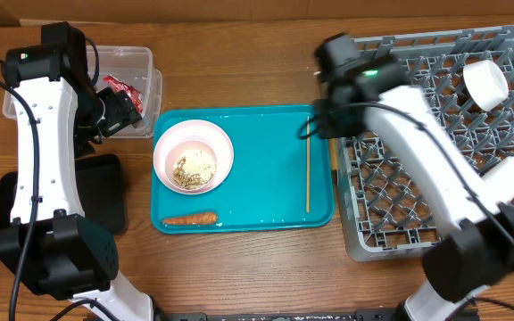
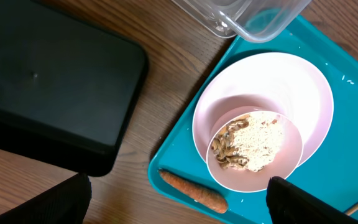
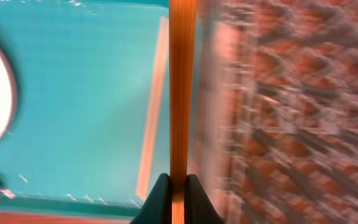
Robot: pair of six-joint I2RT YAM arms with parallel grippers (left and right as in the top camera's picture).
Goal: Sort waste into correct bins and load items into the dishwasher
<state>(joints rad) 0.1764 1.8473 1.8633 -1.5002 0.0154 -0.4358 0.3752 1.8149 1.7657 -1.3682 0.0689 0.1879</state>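
Observation:
My right gripper (image 3: 178, 183) is shut on a thin wooden chopstick (image 3: 180, 93). In the overhead view the right gripper (image 1: 313, 125) hangs over the teal tray's (image 1: 257, 143) right edge, beside the grey dish rack (image 1: 373, 205). A second chopstick (image 1: 308, 174) lies on the tray. My left gripper (image 1: 121, 107) is open and empty near the clear tub (image 1: 136, 62), which holds a red wrapper (image 1: 121, 87). In the left wrist view the left gripper (image 2: 179, 190) is above the wood beside the black tray. A white plate (image 2: 291, 87) carries a bowl (image 2: 229, 174) of food scraps (image 2: 257, 140).
The black tray (image 1: 105, 192) lies on the wood at the left, beside the teal tray. A white cup (image 1: 486, 82) sits in the rack's far right part. The right wrist view is blurred over the rack.

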